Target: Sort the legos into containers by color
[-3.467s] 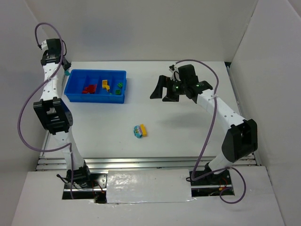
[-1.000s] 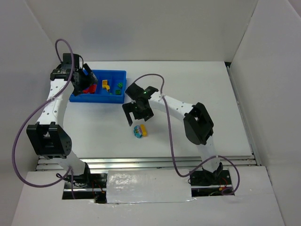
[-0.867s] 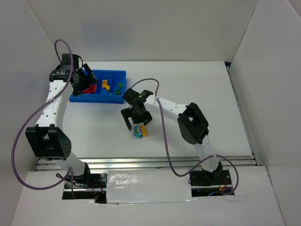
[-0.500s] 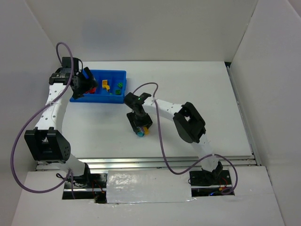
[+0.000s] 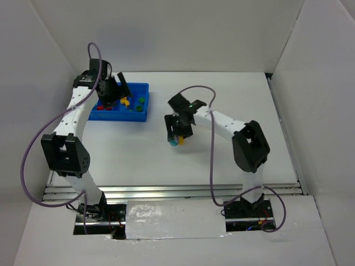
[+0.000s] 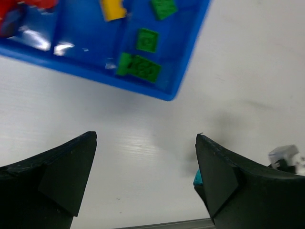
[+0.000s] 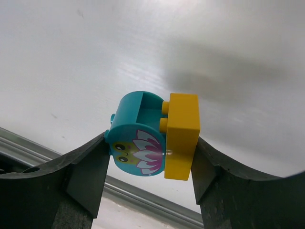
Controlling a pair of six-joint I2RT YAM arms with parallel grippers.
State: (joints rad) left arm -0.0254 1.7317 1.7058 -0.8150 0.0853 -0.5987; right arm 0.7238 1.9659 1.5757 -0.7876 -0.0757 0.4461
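My right gripper (image 5: 176, 137) (image 7: 152, 143) is shut on two joined legos, held above the table. One is a rounded cyan piece (image 7: 136, 131) with a flower face, the other a yellow brick (image 7: 181, 135) stuck to its side. The blue tray of containers (image 5: 138, 114) (image 6: 178, 88) lies at the back left. It holds red legos (image 5: 105, 107), yellow legos (image 5: 126, 101) (image 6: 113, 8) and green legos (image 5: 141, 101) (image 6: 141, 67). My left gripper (image 5: 115, 91) (image 6: 146, 143) hangs open and empty above the tray's near edge.
White walls enclose the table on three sides. A metal rail (image 5: 166, 191) runs along the near edge. In the left wrist view a cyan bit (image 6: 197, 177) and part of the right arm (image 6: 285, 155) peek past the right finger.
The right gripper came down over the cyan and yellow legos, closed on them and lifted them up and to the right. The left gripper swung right over the tray.
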